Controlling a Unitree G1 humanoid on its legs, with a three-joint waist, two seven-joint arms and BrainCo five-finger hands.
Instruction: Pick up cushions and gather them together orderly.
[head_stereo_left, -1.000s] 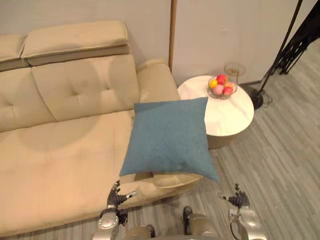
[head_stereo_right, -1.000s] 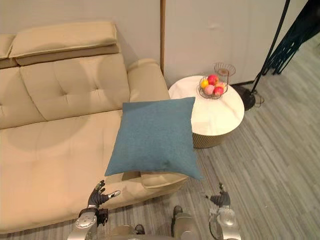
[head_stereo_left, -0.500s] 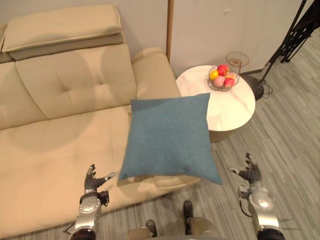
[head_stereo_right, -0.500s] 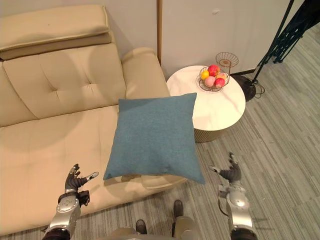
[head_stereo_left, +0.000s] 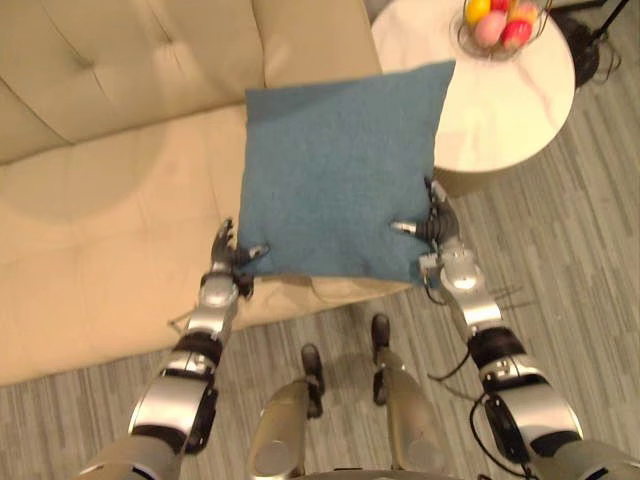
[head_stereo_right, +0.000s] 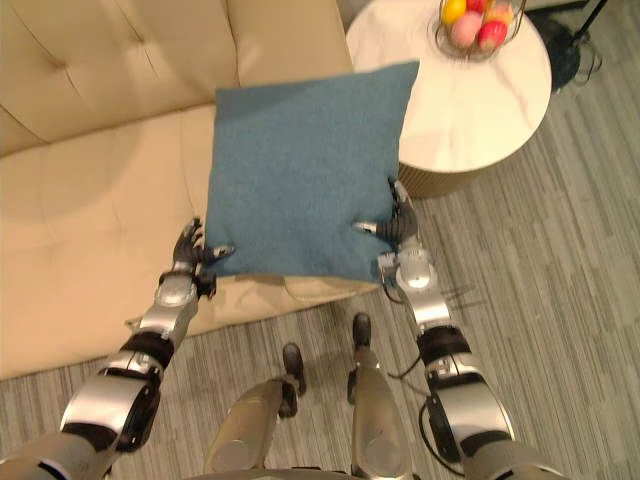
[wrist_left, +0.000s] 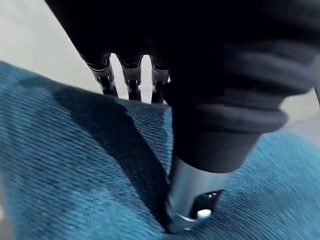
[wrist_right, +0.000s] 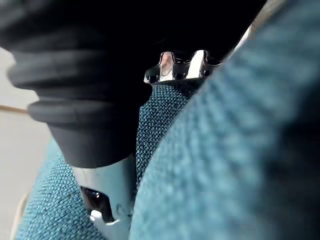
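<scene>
On the front edge of the beige sofa, next to the round table, the blue cushion lies flat. The left hand and right hand, low and clear a second ago, now flank its near corners, fingers straight and apart, thumbs on the fabric.

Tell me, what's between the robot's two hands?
The blue cushion, in the left eye view: left hand and right hand sit at its near corners.

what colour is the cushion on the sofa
The square fabric cushion is teal blue, clearest in the left eye view.
</scene>
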